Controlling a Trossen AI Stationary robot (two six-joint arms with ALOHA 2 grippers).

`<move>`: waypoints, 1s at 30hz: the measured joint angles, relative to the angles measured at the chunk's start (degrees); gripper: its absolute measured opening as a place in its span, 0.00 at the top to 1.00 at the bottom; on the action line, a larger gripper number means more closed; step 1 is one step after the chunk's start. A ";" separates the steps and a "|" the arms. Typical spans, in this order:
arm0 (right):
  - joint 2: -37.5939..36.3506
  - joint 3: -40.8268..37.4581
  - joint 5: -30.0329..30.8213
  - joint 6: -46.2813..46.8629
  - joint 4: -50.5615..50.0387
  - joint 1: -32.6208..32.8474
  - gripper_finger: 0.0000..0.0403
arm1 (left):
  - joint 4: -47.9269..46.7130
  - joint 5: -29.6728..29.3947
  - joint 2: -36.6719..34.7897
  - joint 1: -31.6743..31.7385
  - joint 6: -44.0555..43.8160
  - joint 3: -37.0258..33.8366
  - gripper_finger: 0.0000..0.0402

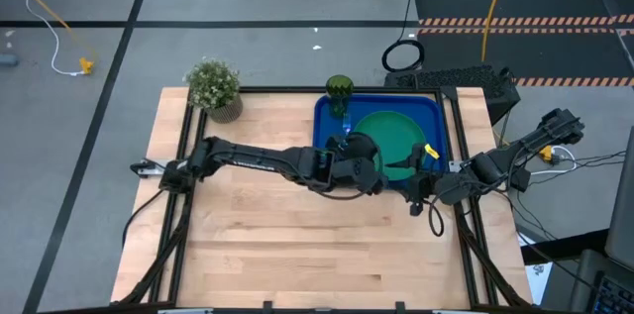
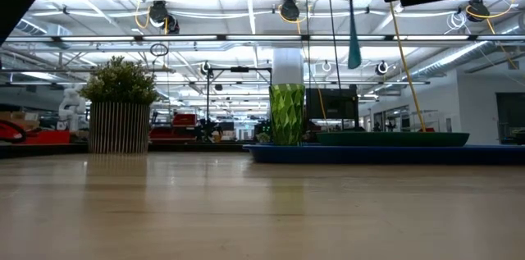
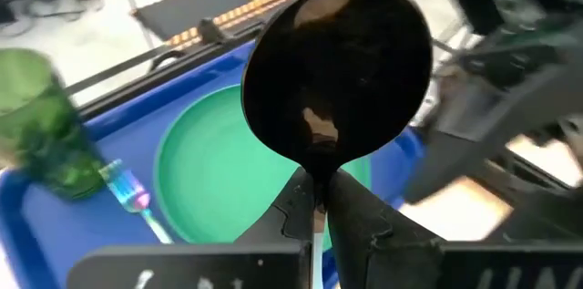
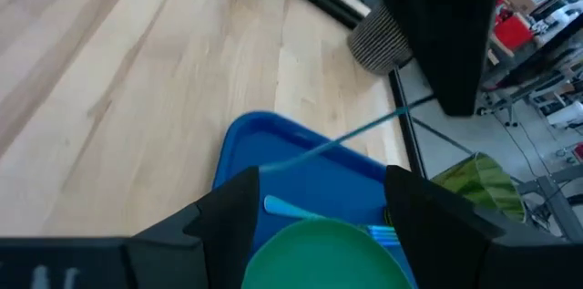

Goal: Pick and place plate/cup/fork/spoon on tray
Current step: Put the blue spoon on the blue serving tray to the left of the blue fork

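We saw the left gripper (image 1: 369,167) above the near-left part of the blue tray (image 1: 327,116), its fingers (image 3: 364,225) pinched closed on the neck of the spoon (image 3: 337,70), whose rounded bowl stood up in front of the left wrist camera; in the low view the spoon's light-blue handle (image 2: 353,38) hung down from the gripper, well clear of the tray. The green plate (image 1: 396,136) lay flat inside the tray (image 3: 55,225), filling most of its right half. The fork (image 3: 132,200) lay in the tray just beside the plate's left edge, tines toward the cup (image 1: 340,89), which stood upright in the tray's far-left corner. The right gripper (image 1: 421,195) waited at the tray's near-right corner, and the right wrist view showed its two fingers (image 4: 228,221) spread apart with nothing between them. A potted plant (image 1: 214,86) stood on the wooden table (image 1: 267,245) at its far-left corner, well apart from the tray.
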 joint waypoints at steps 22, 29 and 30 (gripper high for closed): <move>0.00 0.00 -0.03 5.76 -4.21 0.05 0.43 | -25.41 5.70 0.04 5.63 -21.33 -2.68 0.96; 0.00 0.00 -5.74 6.81 -4.17 0.07 0.43 | -25.73 9.75 0.04 6.98 -23.85 -6.38 0.96; 0.00 0.00 -6.53 7.05 -4.17 0.08 0.43 | -25.79 10.37 0.04 7.21 -24.08 -6.78 0.96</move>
